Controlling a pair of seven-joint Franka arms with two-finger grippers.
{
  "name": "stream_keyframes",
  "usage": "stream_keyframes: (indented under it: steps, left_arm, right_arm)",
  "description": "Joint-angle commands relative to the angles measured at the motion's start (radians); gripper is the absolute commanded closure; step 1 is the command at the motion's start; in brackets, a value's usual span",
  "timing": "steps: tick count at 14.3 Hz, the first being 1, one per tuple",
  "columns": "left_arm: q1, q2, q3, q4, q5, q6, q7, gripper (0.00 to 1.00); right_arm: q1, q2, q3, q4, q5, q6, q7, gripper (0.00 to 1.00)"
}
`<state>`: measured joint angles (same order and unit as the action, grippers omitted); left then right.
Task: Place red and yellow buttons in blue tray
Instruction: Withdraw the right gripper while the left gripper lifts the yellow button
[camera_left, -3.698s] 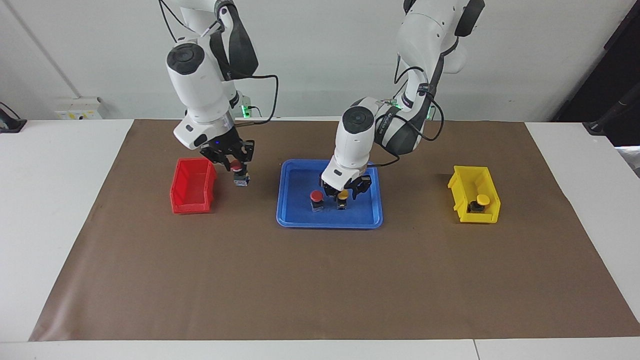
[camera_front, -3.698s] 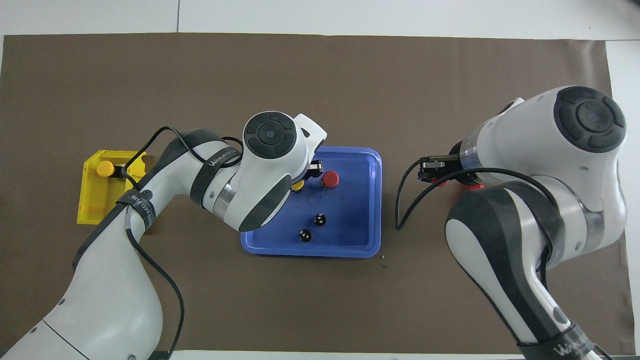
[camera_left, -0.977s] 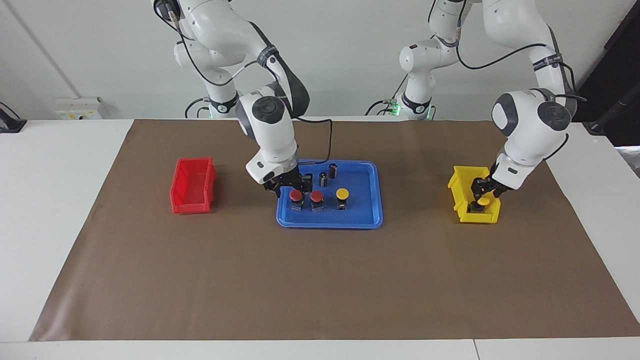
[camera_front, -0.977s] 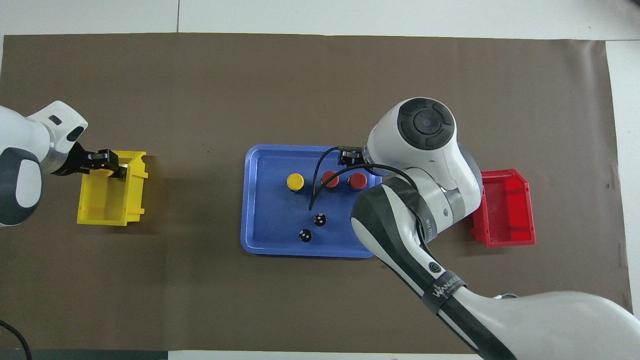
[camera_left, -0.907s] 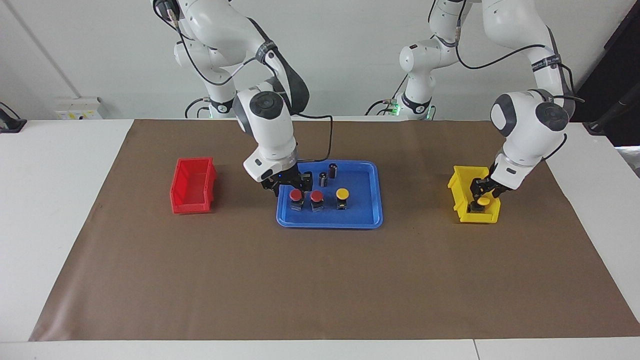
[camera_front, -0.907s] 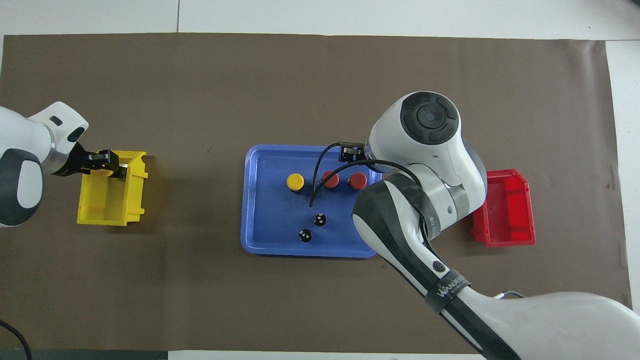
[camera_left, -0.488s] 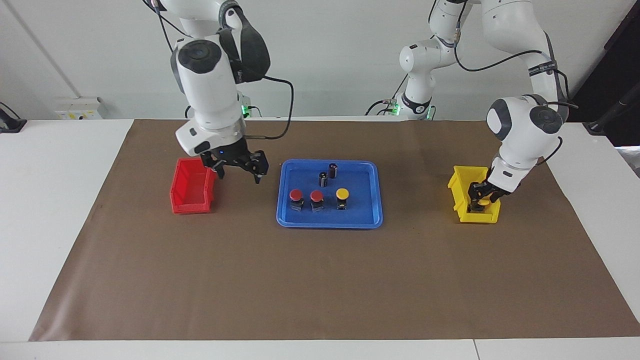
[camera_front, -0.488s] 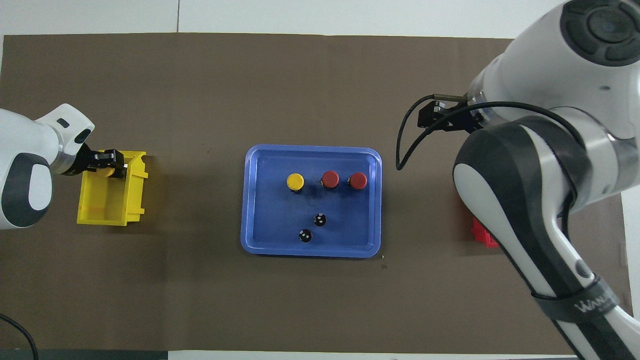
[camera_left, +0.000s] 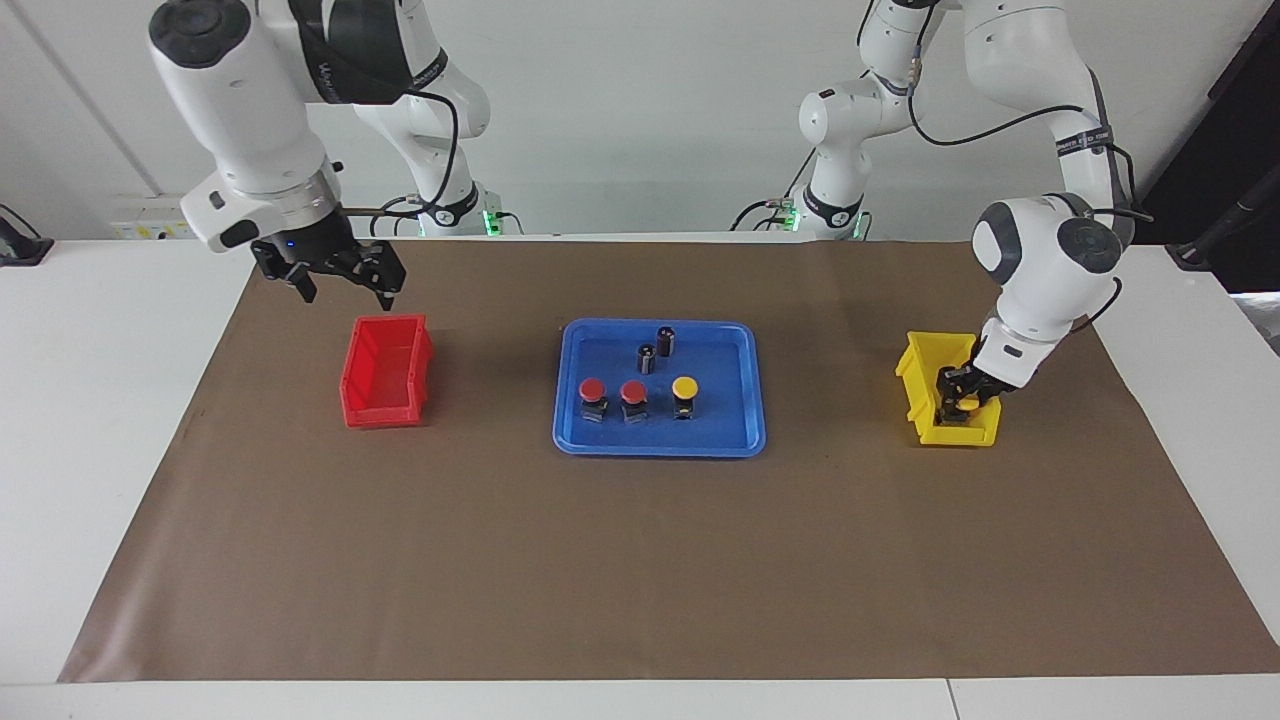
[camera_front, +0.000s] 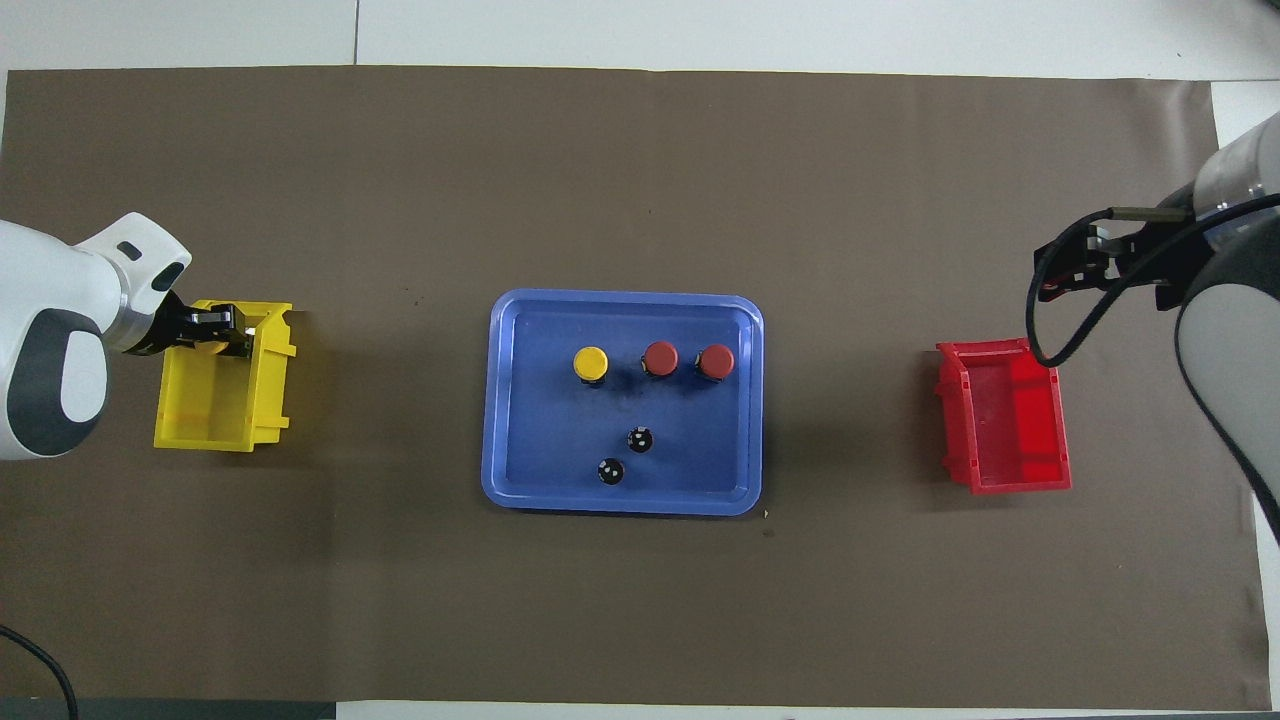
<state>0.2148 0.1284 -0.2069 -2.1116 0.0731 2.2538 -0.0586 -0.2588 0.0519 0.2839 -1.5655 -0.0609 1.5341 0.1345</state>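
No lettering, label or number can be read anywhere.

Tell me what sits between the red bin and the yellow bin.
The blue tray, holding two red buttons, one yellow button and two dark cylinders; bare brown mat either side, clearest in the overhead view.

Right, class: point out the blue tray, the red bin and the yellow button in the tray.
blue tray (camera_front: 520, 400): overhead view, bare floor.
red bin (camera_left: 385, 360): facing view, inside floor.
yellow button in the tray (camera_left: 685, 386): facing view, round cap.
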Motion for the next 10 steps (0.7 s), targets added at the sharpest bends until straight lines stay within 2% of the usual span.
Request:
stream_keyframes:
  steps: [1,2,4,6,8,10]
  left_arm:
    - [-0.012,-0.012,0.004,-0.004,0.004,0.003,0.002,0.99]
    - [-0.021,-0.019,0.003,0.017,0.004,-0.043,-0.003,0.99]
    - [-0.052,-0.029,0.001,0.146,0.005,-0.249,-0.02,0.99]
    - [-0.092,-0.042,0.001,0.263,0.005,-0.415,-0.064,0.99]
    - [-0.116,-0.084,-0.002,0.282,0.005,-0.448,-0.122,0.99]
    - [-0.207,-0.099,-0.002,0.277,0.004,-0.453,-0.251,0.99]
  right_arm:
    - [0.106,-0.081,-0.181,-0.039,0.018,-0.043,-0.094,0.0]
    - [0.122,-0.083,-0.231,-0.039,0.027,-0.048,-0.128,0.0]
    - [0.134,-0.087,-0.305,-0.042,0.029,-0.054,-0.205,0.0]
    - [0.144,-0.099,-0.34,-0.048,0.029,-0.087,-0.227,0.0]
    - [0.161,-0.101,-0.365,-0.05,0.029,-0.091,-0.225,0.0]
    - [0.159,-0.101,-0.358,-0.05,0.029,-0.085,-0.225,0.0]
